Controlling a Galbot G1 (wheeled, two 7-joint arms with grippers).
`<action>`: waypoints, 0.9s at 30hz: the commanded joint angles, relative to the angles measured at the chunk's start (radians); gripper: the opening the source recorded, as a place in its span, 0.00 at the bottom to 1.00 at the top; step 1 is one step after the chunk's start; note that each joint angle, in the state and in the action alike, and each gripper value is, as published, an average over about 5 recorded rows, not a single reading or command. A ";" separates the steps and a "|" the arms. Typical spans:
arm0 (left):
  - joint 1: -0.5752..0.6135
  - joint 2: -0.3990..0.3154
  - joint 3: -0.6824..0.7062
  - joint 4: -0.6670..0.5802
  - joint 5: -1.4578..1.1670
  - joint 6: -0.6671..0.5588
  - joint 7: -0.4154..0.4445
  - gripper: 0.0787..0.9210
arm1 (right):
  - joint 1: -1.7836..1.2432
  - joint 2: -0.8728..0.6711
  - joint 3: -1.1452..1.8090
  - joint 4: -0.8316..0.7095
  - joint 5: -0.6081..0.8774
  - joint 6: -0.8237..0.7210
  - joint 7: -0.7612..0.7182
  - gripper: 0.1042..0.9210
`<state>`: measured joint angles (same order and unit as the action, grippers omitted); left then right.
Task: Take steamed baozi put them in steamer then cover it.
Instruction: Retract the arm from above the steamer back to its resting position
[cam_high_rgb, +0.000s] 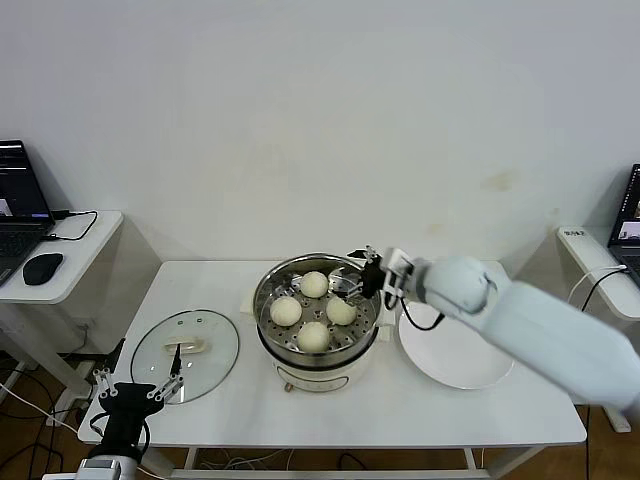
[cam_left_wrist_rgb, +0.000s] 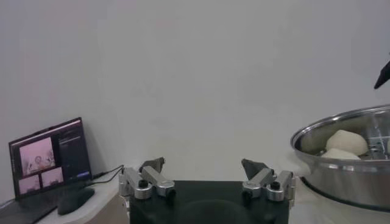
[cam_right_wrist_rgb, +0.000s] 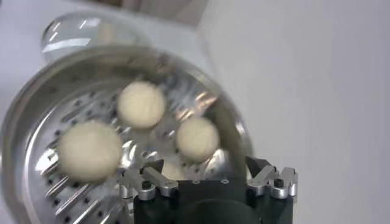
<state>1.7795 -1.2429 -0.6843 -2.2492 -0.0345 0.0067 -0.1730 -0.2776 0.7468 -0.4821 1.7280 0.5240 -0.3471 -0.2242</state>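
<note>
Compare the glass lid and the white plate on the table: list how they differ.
The cover is clear glass with a metal rim and a cream handle at its centre; the plate is opaque white with no handle. The cover lies on the steamer's left, near the left gripper; the plate lies on its right, under the right arm. Both are round, lie flat on the table and hold no baozi.

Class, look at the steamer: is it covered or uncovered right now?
Uncovered. The steamer stands open with four baozi visible inside, while the glass cover lies flat on the table to its left.
</note>
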 joint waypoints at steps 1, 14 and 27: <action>-0.003 -0.007 0.007 0.031 0.003 -0.006 -0.007 0.88 | -0.795 0.068 0.704 0.108 -0.180 0.451 0.177 0.88; -0.059 -0.029 0.011 0.163 0.500 -0.009 -0.058 0.88 | -1.206 0.563 1.216 0.173 -0.286 0.555 0.061 0.88; -0.113 0.082 -0.005 0.375 1.249 -0.098 -0.012 0.88 | -1.354 0.629 1.372 0.186 -0.287 0.581 0.097 0.88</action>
<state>1.7272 -1.2239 -0.6927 -2.0327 0.6721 -0.0468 -0.1875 -1.4499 1.2690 0.6857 1.8899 0.2625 0.1796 -0.1361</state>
